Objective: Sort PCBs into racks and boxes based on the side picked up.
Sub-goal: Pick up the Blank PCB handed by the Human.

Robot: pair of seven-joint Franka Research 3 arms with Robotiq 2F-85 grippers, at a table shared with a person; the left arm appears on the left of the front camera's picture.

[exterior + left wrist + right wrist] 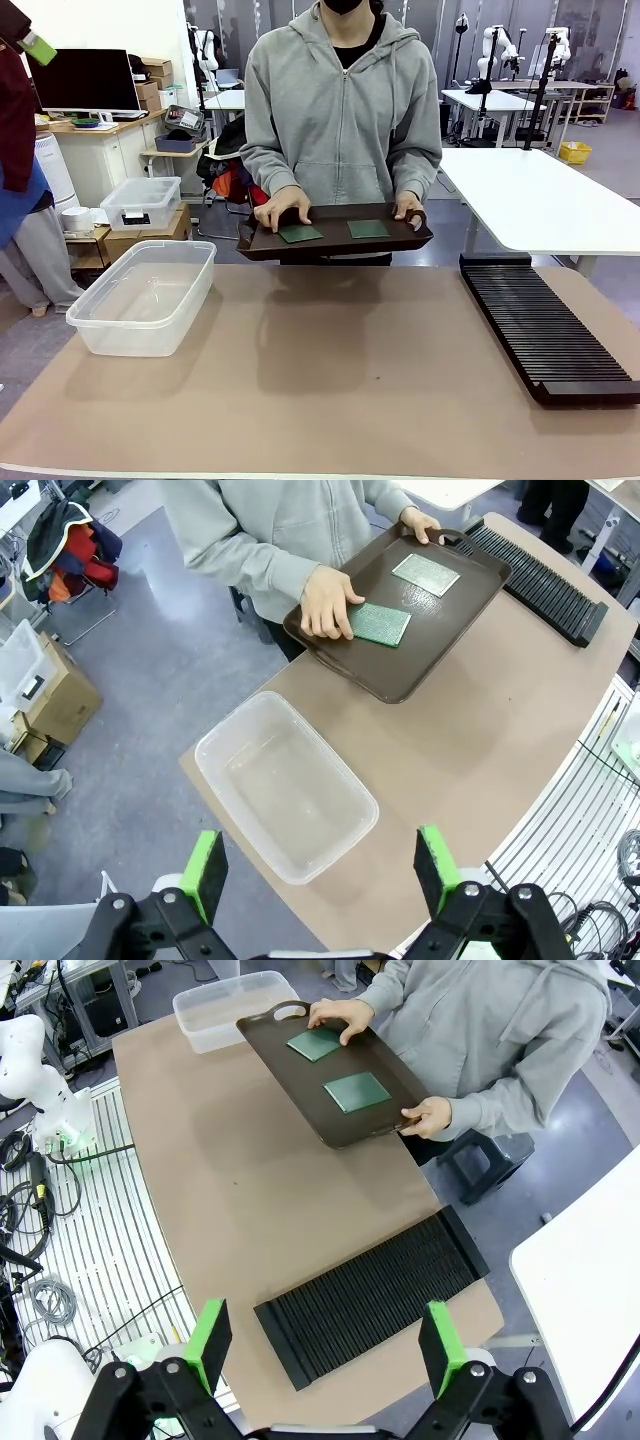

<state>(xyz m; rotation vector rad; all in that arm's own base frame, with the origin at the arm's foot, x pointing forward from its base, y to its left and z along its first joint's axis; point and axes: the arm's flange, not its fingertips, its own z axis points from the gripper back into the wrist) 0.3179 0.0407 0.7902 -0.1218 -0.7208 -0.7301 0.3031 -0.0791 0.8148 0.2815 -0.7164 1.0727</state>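
Observation:
Two green PCBs (300, 234) (368, 229) lie flat on a dark brown tray (340, 248) that a person holds at the table's far edge. One of the person's hands (281, 209) rests against the left PCB (380, 624); the other PCB (425, 575) lies free. The clear box (140, 335) stands on the table's left and holds nothing. Along the right side lies the black slotted rack (545, 325). My left gripper (320, 870) hangs open high above the box (205, 755). High above the rack (370, 1295), my right gripper (325, 1345) is open too.
The brown tabletop (330, 380) between box and rack is bare. A white table (545, 195) stands behind the rack. A smaller lidded clear box (140, 203) sits on cartons off the far left. A metal grille (100, 1240) runs beside the table on my side.

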